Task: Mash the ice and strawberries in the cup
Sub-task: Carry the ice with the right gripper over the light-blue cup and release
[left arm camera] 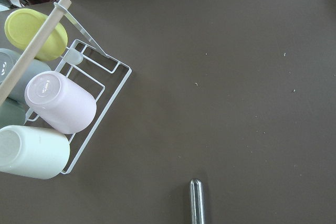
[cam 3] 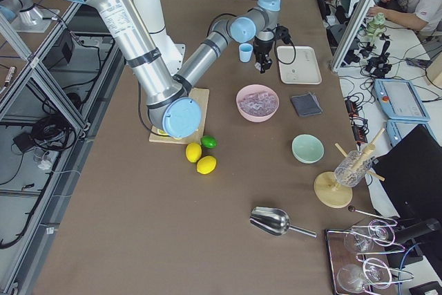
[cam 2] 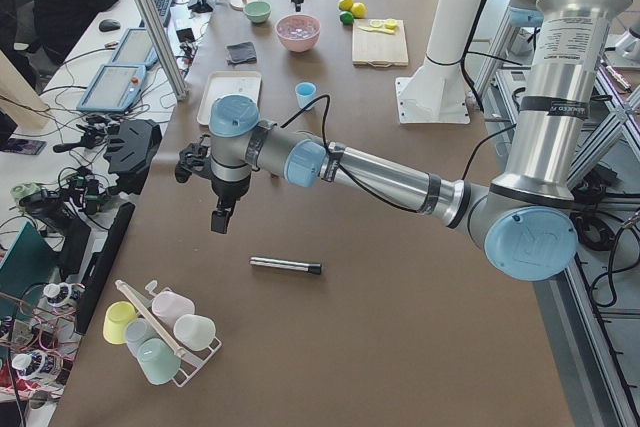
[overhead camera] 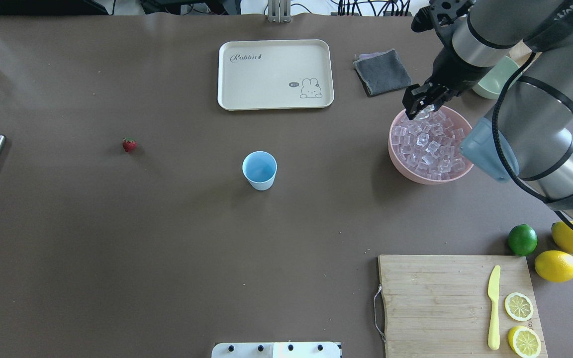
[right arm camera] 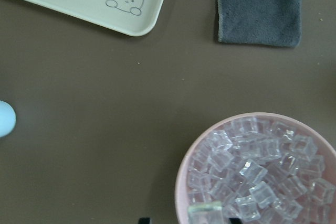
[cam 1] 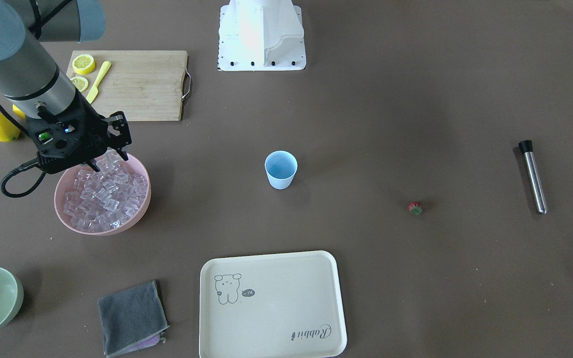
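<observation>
The light-blue cup (overhead camera: 259,170) stands upright mid-table, nothing showing inside it. A pink bowl (overhead camera: 397,160) heaped with ice (overhead camera: 428,144) sits to the robot's right. My right gripper (overhead camera: 420,110) hovers over the bowl's far rim, shut on one clear ice cube (right arm camera: 205,214) at the bottom edge of the right wrist view. The strawberry (overhead camera: 129,144) lies alone on the table left of the cup. My left gripper (cam 2: 218,227) hangs above the table's left end near a steel muddler (cam 2: 286,266); I cannot tell whether it is open or shut.
A cream tray (overhead camera: 275,102) and a grey cloth (overhead camera: 382,72) lie beyond the cup, with a pale green bowl (overhead camera: 495,79) behind the right arm. Near the robot's right are a cutting board (overhead camera: 458,303) with lemon slices and a knife, lemons and a lime. A cup rack (left arm camera: 42,114) sits at the left end.
</observation>
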Tool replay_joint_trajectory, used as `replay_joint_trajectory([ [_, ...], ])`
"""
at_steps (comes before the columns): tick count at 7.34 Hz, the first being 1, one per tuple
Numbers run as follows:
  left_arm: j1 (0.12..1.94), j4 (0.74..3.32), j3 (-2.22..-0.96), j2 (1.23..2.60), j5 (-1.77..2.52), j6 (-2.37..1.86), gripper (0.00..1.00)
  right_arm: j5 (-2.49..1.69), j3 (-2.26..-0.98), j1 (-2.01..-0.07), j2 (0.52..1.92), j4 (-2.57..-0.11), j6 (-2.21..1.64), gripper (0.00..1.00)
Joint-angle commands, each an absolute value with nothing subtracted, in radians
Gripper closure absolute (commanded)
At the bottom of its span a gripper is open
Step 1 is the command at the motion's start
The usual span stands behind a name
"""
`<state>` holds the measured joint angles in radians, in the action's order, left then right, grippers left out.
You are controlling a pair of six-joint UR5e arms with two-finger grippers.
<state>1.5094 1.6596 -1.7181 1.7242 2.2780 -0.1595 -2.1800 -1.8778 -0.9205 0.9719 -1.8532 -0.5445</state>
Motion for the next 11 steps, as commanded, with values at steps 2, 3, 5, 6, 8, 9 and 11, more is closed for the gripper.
replay_joint_trajectory([
  [2,1.505,1.658,-1.715,1.73,2.278,-0.16,0.02,-2.077,-1.719,-0.773,0.673,-1.901,-0.935,1.0],
  [3,1.5,1.658,-1.718,1.73,2.278,-0.161,0.02,-2.054,-1.597,-0.735,0.582,-1.896,-0.972,1.0],
  [5,1.499,1.658,-1.713,1.729,2.278,-0.16,0.02,-1.947,-1.437,-0.654,0.569,-1.654,-1.078,1.0],
  [6,1.497,1.658,-1.71,1.729,2.276,-0.158,0.02,-1.939,-1.41,-0.626,0.577,-1.611,-1.08,1.0],
  [8,1.496,1.66,-1.715,1.724,2.278,-0.16,0.02,-1.872,-1.396,-0.571,0.575,-1.608,-1.094,1.0],
  [9,1.496,1.66,-1.71,1.727,2.276,-0.16,0.02,-1.87,-1.396,-0.557,0.574,-1.606,-1.115,1.0],
  [11,1.494,1.658,-1.712,1.729,2.276,-0.158,0.02,-1.848,-1.396,-0.537,0.577,-1.606,-1.114,1.0],
])
